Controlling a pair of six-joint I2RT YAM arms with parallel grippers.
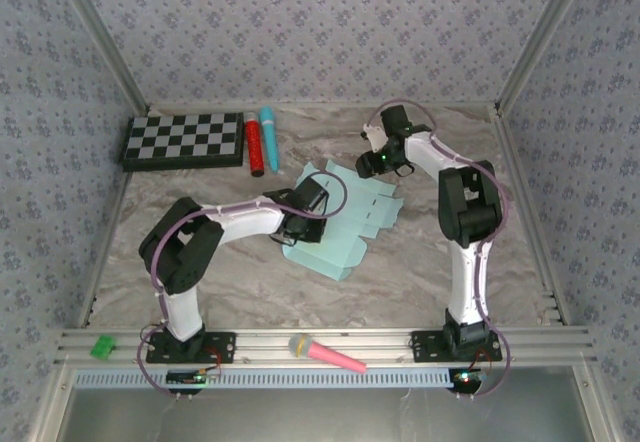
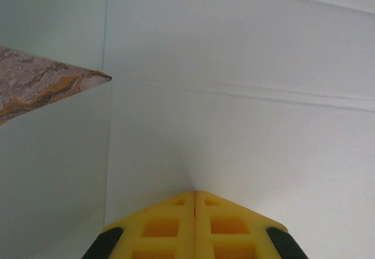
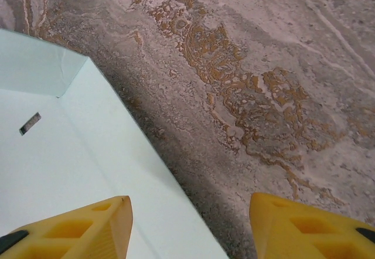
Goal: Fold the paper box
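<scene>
Yellow fingertips (image 2: 170, 212) of the left gripper (image 2: 194, 193) were seen clenched together with nothing visible between them, their tips set against the pale paper box (image 2: 246, 124), which was spread as an open sheet near the middle of the marble table (image 1: 420, 272). The right gripper (image 3: 188, 203) was held released at the sheet's far edge, one finger above the card and the other above bare table.

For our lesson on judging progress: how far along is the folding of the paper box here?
Done: little; the paper box lies as a mostly flat sheet. In hand: left jaws shut, tips against it; right jaws open over its edge. Left: raising the walls, tucking the flaps and tabs.
</scene>
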